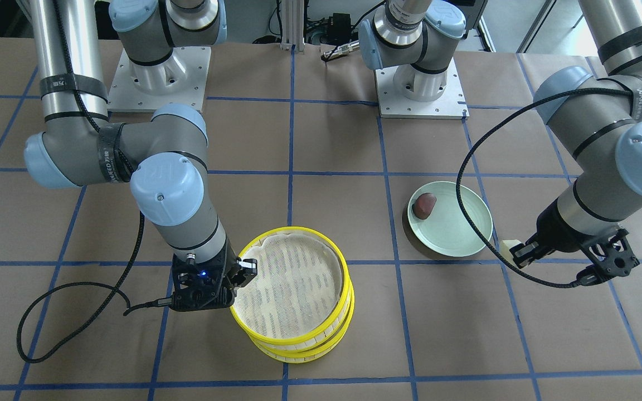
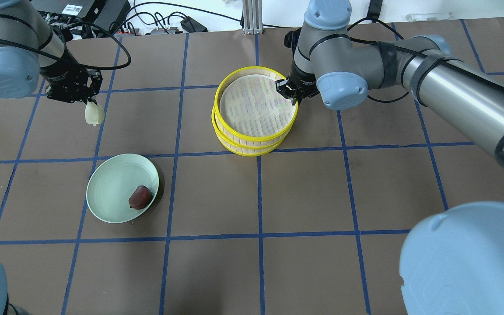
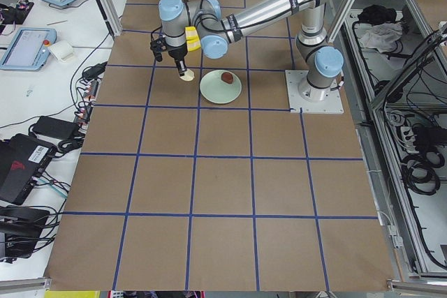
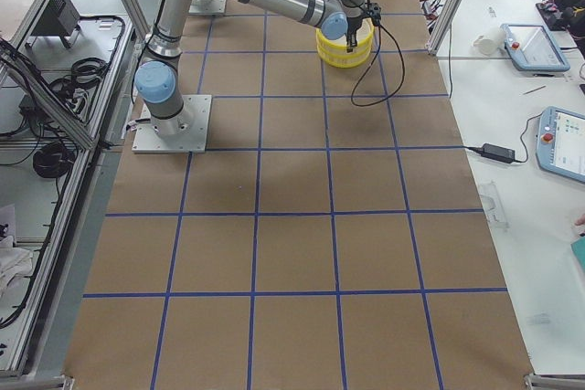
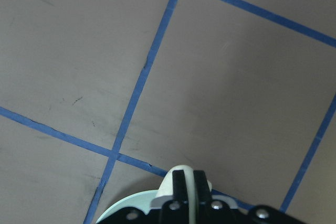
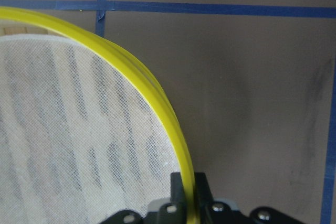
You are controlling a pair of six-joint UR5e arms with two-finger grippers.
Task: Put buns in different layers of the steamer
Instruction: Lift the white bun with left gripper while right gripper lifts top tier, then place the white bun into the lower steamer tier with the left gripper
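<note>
The steamer (image 2: 254,109) stands at mid-table, stacked yellow-rimmed layers with a white mesh liner (image 6: 68,124), and its top layer is empty. My right gripper (image 2: 290,91) is shut on the top layer's yellow rim (image 6: 181,150), one finger on each side of it. The top layer (image 1: 293,289) sits slightly offset over the lower one (image 1: 312,348). My left gripper (image 2: 89,105) is shut on the pale cream bun (image 2: 94,114) and holds it above the table, away from the plate. The dark reddish-brown bun (image 2: 140,197) lies on the pale green plate (image 2: 112,188).
The brown table cover has a blue tape grid. The two arm base plates (image 1: 159,72) (image 1: 421,83) stand at the robot's side of the table. A black cable (image 1: 48,312) loops above the table by my right arm; another cable hangs over the plate's edge (image 1: 466,184).
</note>
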